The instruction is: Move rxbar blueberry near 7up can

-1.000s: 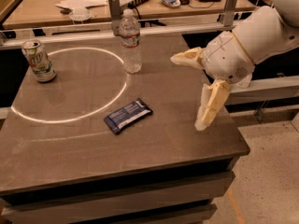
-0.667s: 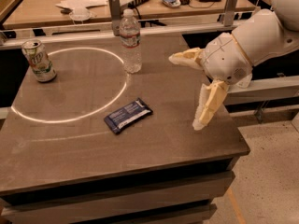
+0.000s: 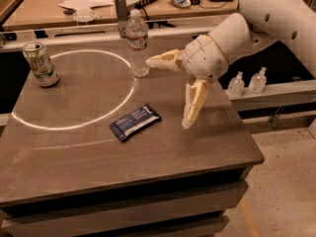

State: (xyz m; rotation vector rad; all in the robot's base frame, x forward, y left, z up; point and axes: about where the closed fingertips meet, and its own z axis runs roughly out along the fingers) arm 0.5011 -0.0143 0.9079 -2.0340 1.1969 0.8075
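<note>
Gripper [image 3: 167, 94], cream fingers [image 3: 193, 102] spread wide and empty, above grey tabletop [image 3: 148, 167] near flat navy-blue rxbar blueberry [image 3: 135, 122] lying mid-table, well apart from green-and-white 7up can [image 3: 40, 64] at far-left corner.

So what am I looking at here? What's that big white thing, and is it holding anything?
The big white thing is a robot arm. There are several pictures, taken by a camera looking down at the table. At the arm's end is the gripper, which works as its hand. Its two pale jaws are spread wide apart above the table's right half, and they hold nothing. The dark blue snack bar lying flat near the middle is the rxbar blueberry. The green-and-white 7up can stands at the far left, and a clear water bottle stands at the back. The job is to put the bar near the can.
</note>
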